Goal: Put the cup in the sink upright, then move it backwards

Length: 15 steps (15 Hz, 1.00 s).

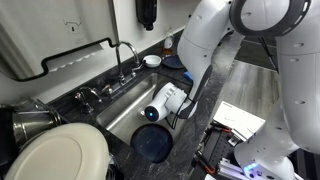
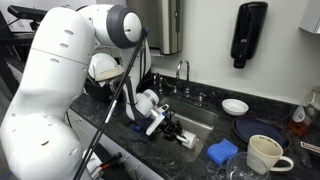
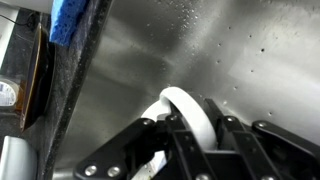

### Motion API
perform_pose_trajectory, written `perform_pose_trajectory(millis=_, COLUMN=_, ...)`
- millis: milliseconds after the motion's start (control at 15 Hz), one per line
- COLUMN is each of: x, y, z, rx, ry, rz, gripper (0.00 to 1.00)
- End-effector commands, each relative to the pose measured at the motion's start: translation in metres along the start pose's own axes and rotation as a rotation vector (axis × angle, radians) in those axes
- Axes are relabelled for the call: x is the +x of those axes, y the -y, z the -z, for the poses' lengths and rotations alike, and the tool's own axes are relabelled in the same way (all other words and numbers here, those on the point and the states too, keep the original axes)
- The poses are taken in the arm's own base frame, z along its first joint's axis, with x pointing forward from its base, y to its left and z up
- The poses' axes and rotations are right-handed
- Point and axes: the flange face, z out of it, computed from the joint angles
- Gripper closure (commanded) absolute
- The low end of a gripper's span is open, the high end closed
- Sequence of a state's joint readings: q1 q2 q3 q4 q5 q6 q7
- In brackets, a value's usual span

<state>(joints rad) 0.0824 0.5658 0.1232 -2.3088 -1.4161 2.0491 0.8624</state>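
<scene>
In the wrist view the white cup (image 3: 188,108) shows as a thick round rim low in the stainless-steel sink (image 3: 150,60), close to the basin floor. My gripper (image 3: 194,112) has one black finger on each side of that rim and is opening around it. In both exterior views the arm reaches down into the sink (image 1: 118,112) (image 2: 206,120), with the gripper (image 1: 152,114) (image 2: 180,135) inside the basin. In the second the cup shows at the fingertips. The curved faucet (image 1: 126,52) stands behind the basin.
A dark round plate (image 1: 153,143) lies on the front counter. A blue sponge (image 2: 222,151) (image 3: 70,20) and a cream mug (image 2: 265,153) sit at the sink's side. A white bowl (image 2: 235,106), a large white plate (image 1: 60,155) and a metal pot (image 1: 30,120) stand around.
</scene>
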Motion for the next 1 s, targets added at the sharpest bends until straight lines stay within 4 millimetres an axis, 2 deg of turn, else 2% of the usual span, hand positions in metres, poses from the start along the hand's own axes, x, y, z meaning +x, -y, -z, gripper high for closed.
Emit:
perform_pose_trajectory(millis=0, x=0.001, y=0.006, z=-0.006, rx=-0.009, ry=0.034, rz=0.024, gripper=0.37)
perform_pose_trajectory(millis=67, x=0.0, y=0.007, z=-0.006, rx=-0.01, ry=0.037, rz=0.022, gripper=0.31)
perform_pose_trajectory(millis=133, x=0.006, y=-0.01, z=-0.005, rx=-0.008, ry=0.039, rz=0.026, gripper=0.23)
perform_pose_trajectory(millis=267, x=0.006, y=-0.016, z=-0.004, rx=-0.006, ry=0.038, rz=0.019, gripper=0.09)
perform_pose_trajectory(millis=400, x=0.008, y=-0.034, z=-0.003, rx=0.0, ry=0.035, rz=0.008, gripper=0.0)
perform_pose_trajectory(millis=933, x=-0.005, y=-0.108, z=0.005, rx=0.007, ry=0.025, rz=-0.135, gripper=0.0)
